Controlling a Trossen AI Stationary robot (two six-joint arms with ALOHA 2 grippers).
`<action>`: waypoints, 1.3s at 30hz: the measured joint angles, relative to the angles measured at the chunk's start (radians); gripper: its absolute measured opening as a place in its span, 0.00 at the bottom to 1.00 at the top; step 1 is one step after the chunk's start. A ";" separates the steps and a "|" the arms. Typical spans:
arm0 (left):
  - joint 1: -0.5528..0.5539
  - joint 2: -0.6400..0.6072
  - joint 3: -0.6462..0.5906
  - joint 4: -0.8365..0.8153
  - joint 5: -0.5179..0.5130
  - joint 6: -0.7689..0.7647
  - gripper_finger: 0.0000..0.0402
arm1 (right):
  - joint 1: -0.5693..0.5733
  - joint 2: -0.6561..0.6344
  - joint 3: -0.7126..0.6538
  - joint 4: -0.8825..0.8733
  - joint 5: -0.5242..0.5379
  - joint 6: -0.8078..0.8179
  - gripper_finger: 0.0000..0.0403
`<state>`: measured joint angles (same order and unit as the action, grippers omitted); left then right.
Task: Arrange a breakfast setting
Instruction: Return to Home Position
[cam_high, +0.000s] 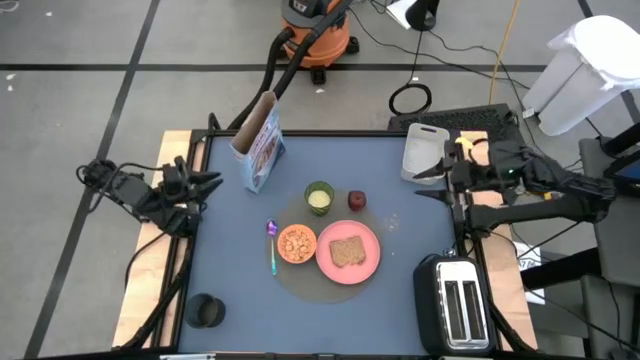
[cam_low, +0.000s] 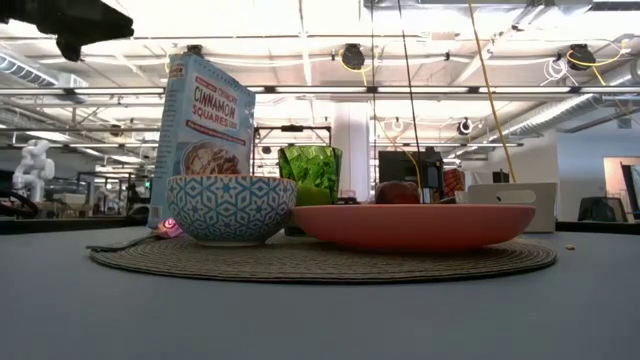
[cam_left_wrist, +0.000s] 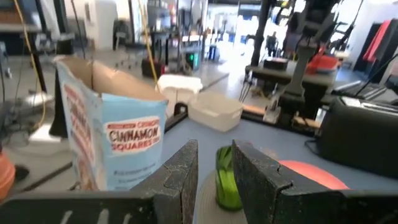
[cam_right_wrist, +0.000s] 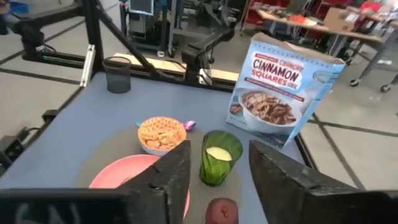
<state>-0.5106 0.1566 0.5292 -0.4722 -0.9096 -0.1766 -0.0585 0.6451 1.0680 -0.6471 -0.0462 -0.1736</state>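
1. The round pink plate lies on a round grey mat near the middle of the blue table, with the brown toast slice flat on it.
2. The small orange bowl, holding cereal, sits touching or just beside the plate's left edge. The purple-teal spoon lies just left of the bowl at the mat's rim.
3. Behind the plate and bowl, the small green cup stands upright with the dark-red fruit just to its right, the two apart.
4. The blue cereal bag stands upright at the table's far left, off the mat and well apart from the cup.
5. The left gripper hangs at the table's left edge, well apart from the setting. Its fingers are parted and hold nothing.
6. The right gripper hangs at the right edge, level with the fruit but well apart from it. Its fingers are partly open and empty.
7. A toaster sits at the near right corner, a dark cup at the near left, and a white container at the far right.
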 joint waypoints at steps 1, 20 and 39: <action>0.000 -0.012 -0.027 0.047 0.000 0.037 0.26 | -0.006 -0.014 -0.028 0.024 -0.001 -0.004 0.37; 0.096 -0.079 -0.519 1.145 0.173 0.732 0.26 | -0.115 -0.128 -0.247 0.274 -0.115 -0.028 0.14; 0.108 -0.152 -0.519 1.304 -0.104 1.139 0.26 | -0.221 -0.069 -0.249 0.302 -0.218 -0.078 0.00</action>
<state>-0.4022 0.0044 0.0105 0.8322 -1.0133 0.9620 -0.2791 0.5766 0.8192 -0.3448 -0.2642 -0.2517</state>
